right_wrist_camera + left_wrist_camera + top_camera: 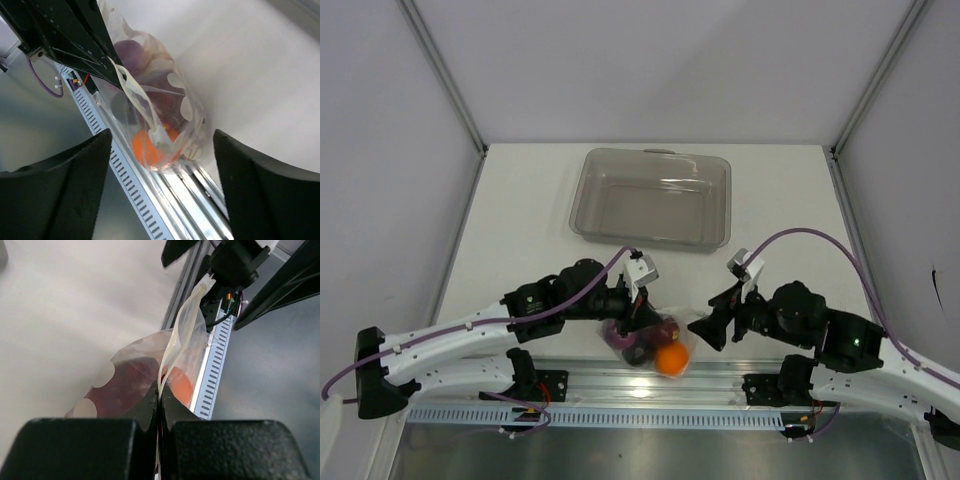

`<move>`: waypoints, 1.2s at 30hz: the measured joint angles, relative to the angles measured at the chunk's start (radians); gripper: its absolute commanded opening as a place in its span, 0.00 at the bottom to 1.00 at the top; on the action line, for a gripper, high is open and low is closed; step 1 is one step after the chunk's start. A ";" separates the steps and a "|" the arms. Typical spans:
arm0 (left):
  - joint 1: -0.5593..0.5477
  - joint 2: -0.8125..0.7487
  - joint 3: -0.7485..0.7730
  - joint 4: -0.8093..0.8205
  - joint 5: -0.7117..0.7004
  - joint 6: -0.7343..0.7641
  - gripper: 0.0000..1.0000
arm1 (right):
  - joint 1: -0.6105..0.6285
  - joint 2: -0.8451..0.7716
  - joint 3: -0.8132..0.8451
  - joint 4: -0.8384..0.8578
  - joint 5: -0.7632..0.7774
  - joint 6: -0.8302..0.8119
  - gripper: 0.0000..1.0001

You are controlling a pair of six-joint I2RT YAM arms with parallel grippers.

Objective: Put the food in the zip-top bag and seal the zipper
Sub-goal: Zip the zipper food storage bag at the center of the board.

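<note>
Left wrist view: my left claw (160, 407) is clenched tight on the mouth edge of the zip-top bag (107, 375), its fingers pressed together with the plastic caught between them. The zipper (186, 325) runs away from my fingertips as a pale, wavy strip standing on edge (whether it is pressed shut along its whole length I cannot tell). The food (145, 371) shows through the crinkled film; an orange (181, 385) lies to the right of the strip and a dark red fruit (125, 387) to the left of it.

In the top external view the bag lies at the near edge of the table (520, 220), just beside the metal rail (600, 385) and between my two claws. A purple ball (618, 333) and a blackish fruit (638, 352) sit inside it with the orange, which is at the end nearest the rail.

My right claw (705, 330) is released, its fingers spread wide and gripping nothing. It hangs near the bag's right end, and in the right wrist view the bag shows in the gap between the two fingers. The grey tray (652, 197) sits farther back on the table, well apart from the bag.
</note>
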 measured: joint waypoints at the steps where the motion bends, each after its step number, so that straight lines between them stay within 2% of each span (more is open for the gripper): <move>1: 0.000 0.003 0.000 0.001 -0.004 -0.008 0.00 | -0.006 -0.014 -0.042 0.045 -0.012 0.000 0.78; 11: 0.003 0.011 0.000 -0.010 -0.062 -0.095 0.01 | -0.029 -0.071 -0.283 0.293 -0.100 0.005 0.76; 15: 0.009 0.003 0.000 -0.012 -0.056 -0.116 0.01 | -0.040 -0.143 -0.346 0.373 -0.136 0.002 0.71; 19: 0.018 -0.011 0.000 -0.012 -0.037 -0.130 0.01 | -0.069 -0.210 -0.403 0.465 -0.181 -0.002 0.36; 23: 0.027 -0.037 -0.001 -0.011 -0.017 -0.138 0.01 | -0.109 -0.208 -0.432 0.517 -0.240 0.007 0.33; 25: 0.031 -0.047 -0.003 -0.011 -0.005 -0.139 0.01 | -0.126 -0.195 -0.438 0.538 -0.264 0.009 0.26; 31: 0.034 -0.062 -0.027 -0.010 0.022 -0.149 0.01 | -0.150 -0.159 -0.439 0.595 -0.309 0.013 0.25; 33: 0.034 -0.063 -0.033 -0.005 0.028 -0.153 0.00 | -0.158 -0.159 -0.439 0.603 -0.317 0.011 0.16; 34: 0.034 -0.063 -0.033 -0.005 0.030 -0.155 0.01 | -0.163 -0.159 -0.439 0.606 -0.322 0.008 0.00; 36: 0.035 -0.063 -0.033 -0.002 0.031 -0.155 0.01 | -0.175 -0.157 -0.439 0.608 -0.335 0.007 0.00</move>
